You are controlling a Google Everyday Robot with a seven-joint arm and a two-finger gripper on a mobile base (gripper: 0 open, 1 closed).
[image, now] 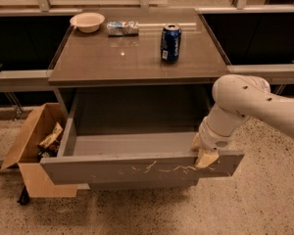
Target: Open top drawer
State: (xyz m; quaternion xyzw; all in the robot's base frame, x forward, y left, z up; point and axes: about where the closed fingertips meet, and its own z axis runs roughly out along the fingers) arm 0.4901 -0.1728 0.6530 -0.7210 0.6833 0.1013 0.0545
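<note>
The top drawer is pulled far out from under the grey-brown cabinet top. Its flat front panel carries a row of pale scratches, and its inside looks empty. My gripper hangs from the white arm on the right. It sits at the drawer front's upper edge near the right end, with a tan fingertip over the front face.
On the cabinet top stand a blue soda can, a white bowl and a crumpled wrapper. An open cardboard box with scraps sits on the speckled floor at the left. Dark counters flank the cabinet.
</note>
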